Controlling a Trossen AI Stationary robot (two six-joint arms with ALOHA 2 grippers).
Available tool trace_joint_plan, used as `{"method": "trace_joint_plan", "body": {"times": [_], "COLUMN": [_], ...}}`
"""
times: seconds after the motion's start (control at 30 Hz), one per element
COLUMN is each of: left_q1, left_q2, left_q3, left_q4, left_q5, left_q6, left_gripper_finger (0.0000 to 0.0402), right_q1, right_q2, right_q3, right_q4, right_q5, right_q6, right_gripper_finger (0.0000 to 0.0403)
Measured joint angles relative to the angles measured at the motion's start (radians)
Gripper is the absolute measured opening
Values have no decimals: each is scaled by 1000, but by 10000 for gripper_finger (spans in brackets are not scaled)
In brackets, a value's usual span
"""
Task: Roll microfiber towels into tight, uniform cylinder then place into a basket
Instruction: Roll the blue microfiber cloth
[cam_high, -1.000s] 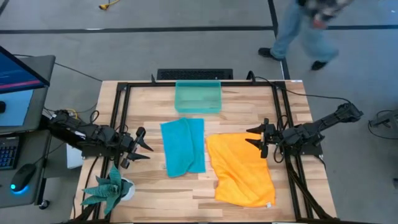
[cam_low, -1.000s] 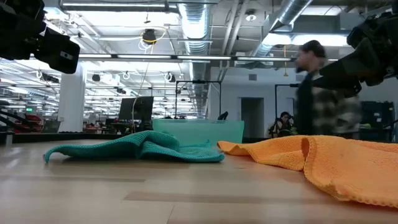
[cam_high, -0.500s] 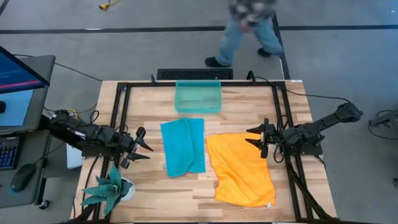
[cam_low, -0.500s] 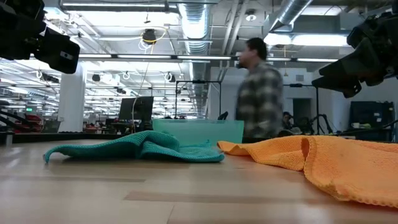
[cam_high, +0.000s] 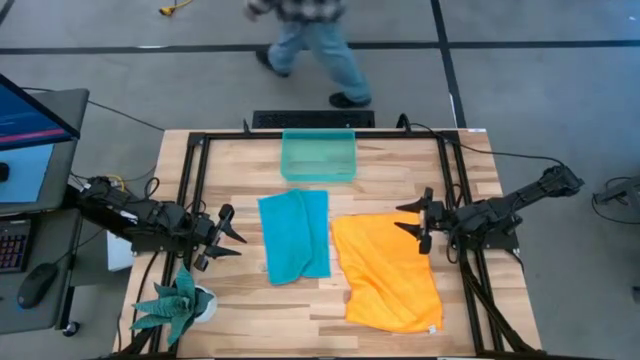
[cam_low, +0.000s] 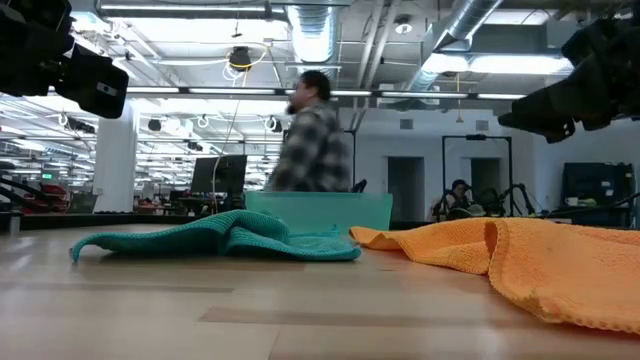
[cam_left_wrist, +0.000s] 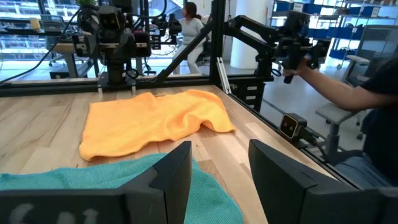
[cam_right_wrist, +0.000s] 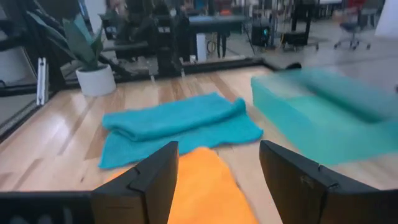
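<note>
The teal-blue microfiber towel (cam_high: 293, 235) lies loosely folded mid-table, its underside on the wood. The larger orange towel (cam_high: 388, 270) lies rumpled to its right, reaching toward the near edge. The translucent teal basket (cam_high: 319, 155) stands on its base near the far edge. My left gripper (cam_high: 232, 232) hovers open, level, left of the teal towel (cam_left_wrist: 93, 186). My right gripper (cam_high: 410, 222) hovers open above the orange towel's far right part (cam_right_wrist: 205, 186), facing the teal towel (cam_right_wrist: 180, 121). Neither gripper has anything between its fingers.
A green spiky plant in a white pot (cam_high: 178, 305) stands at the near left corner. A black metal frame (cam_high: 190, 180) runs around the work area. A person (cam_high: 305, 40) walks past beyond the far edge; another person's arm (cam_left_wrist: 348, 87) shows beside the table.
My right gripper has rolled a little about its own pointing line and tipped slightly, staying in place and open. Behind the table a person has walked from right to left. The towels and the basket have kept still.
</note>
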Motion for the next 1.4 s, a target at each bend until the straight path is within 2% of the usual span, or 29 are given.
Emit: {"method": "trace_joint_plan", "body": {"times": [0.23, 0.43, 0.6, 0.77, 0.87, 1.0, 1.2, 1.4], "left_q1": [0, 0, 0, 0, 0, 0, 0, 0], "left_q2": [0, 0, 0, 0, 0, 0, 0, 0], "left_q3": [0, 0, 0, 0, 0, 0, 0, 0], "left_q4": [0, 0, 0, 0, 0, 1, 1, 1], "left_q5": [0, 0, 0, 0, -1, -7, -7, -7], "left_q6": [0, 0, 0, 0, 0, 20, 13, 11], "left_gripper_finger": [151, 151, 151, 151, 151, 151, 151, 151], "right_q1": [0, 0, 0, 0, 0, 0, 2, 39], "right_q2": [0, 0, 0, 3, 54, 180, 413, 651], "right_q3": [0, 1, 2, 48, 94, 204, 360, 462], "right_q4": [278, 543, 616, 611, 564, 488, 241, 180], "right_q5": [0, -1, -4, -4, -16, -17, -18, -18], "right_q6": [-34, -205, -214, -239, -241, -243, -242, -241], "right_gripper_finger": [249, 249, 249, 249, 249, 249, 249, 249]}}
